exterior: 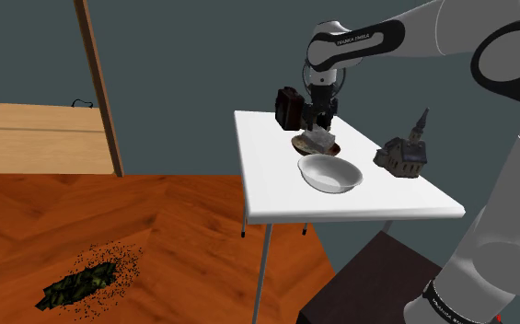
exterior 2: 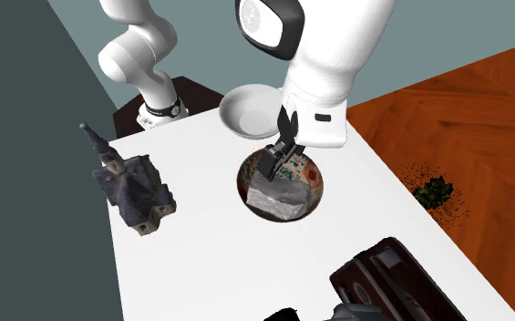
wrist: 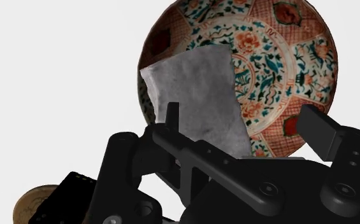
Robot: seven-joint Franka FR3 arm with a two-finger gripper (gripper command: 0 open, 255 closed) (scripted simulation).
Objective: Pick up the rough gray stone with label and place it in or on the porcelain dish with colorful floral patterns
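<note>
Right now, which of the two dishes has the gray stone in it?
The floral-patterned dish beneath the gripper holds the stone; the plain white bowl beside it is empty.

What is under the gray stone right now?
The floral dish: the gray stone lies in it, covering one side of its pattern. The dish surface beneath the stone is hidden.
</note>
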